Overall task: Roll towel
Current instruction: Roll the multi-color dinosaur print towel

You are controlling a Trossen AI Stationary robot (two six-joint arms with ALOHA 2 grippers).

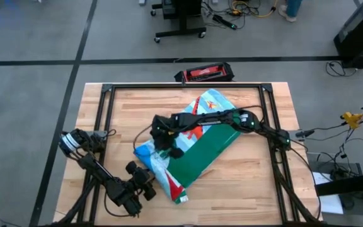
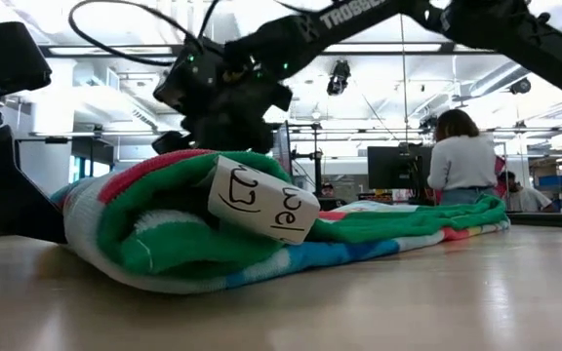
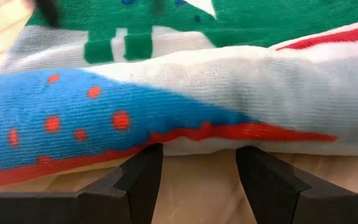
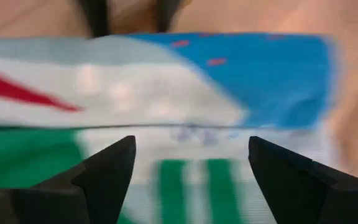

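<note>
A wooden desk (image 1: 244,183) holds a folded towel (image 1: 207,154) lying diagonally across its middle, green side up, with a white tag (image 2: 261,201) at its near end. The right hand (image 1: 166,140) hovers over the towel's left part, fingers spread. The left hand (image 1: 145,185) sits at the towel's near-left edge, fingers spread just beside the cloth.

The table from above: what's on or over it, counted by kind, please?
Towel: 1, the towel, folded and partly rolled.
Robot arm tools: 2, the left tool, open beside the towel's near edge, and the right tool, open above the towel.
Total: 3
</note>
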